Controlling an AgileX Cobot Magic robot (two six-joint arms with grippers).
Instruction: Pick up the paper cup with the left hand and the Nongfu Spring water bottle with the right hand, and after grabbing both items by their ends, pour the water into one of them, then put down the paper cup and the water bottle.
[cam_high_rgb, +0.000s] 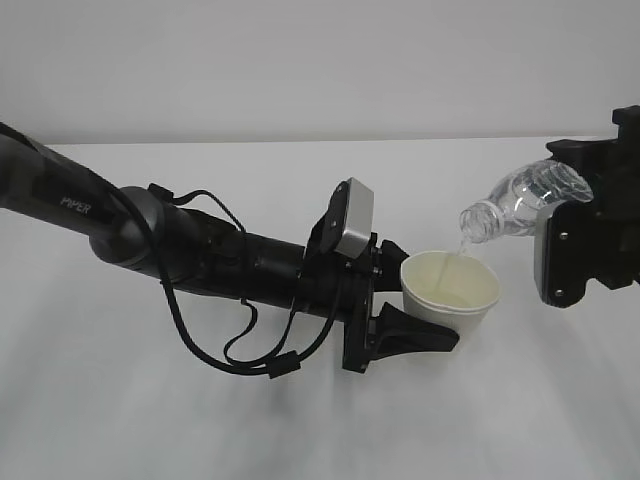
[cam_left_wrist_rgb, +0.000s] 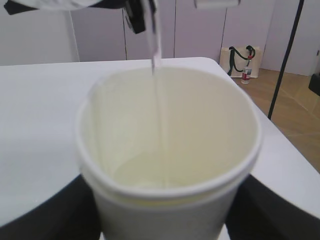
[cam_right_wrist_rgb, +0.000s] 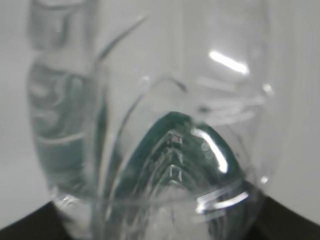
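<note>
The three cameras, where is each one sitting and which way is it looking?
Exterior view: in front of the table, looking down at a slant; both arms show, the left gripper holding the paper cup, the right gripper tipping the bottle.
Left wrist view: behind the paper cup, looking into it; dark gripper fingers at the bottom corners.
Right wrist view: pressed against the bottle; dark gripper edges below.
Shared: exterior and left wrist both show water streaming into the cup.

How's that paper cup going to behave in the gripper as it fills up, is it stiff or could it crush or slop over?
The paper cup looks thin-walled, so it would probably dent if the left gripper clamped harder. Water is streaming in from the tilted bottle, so the cup is likely getting heavier. It's open-topped, so any tilt could spill it.
</note>
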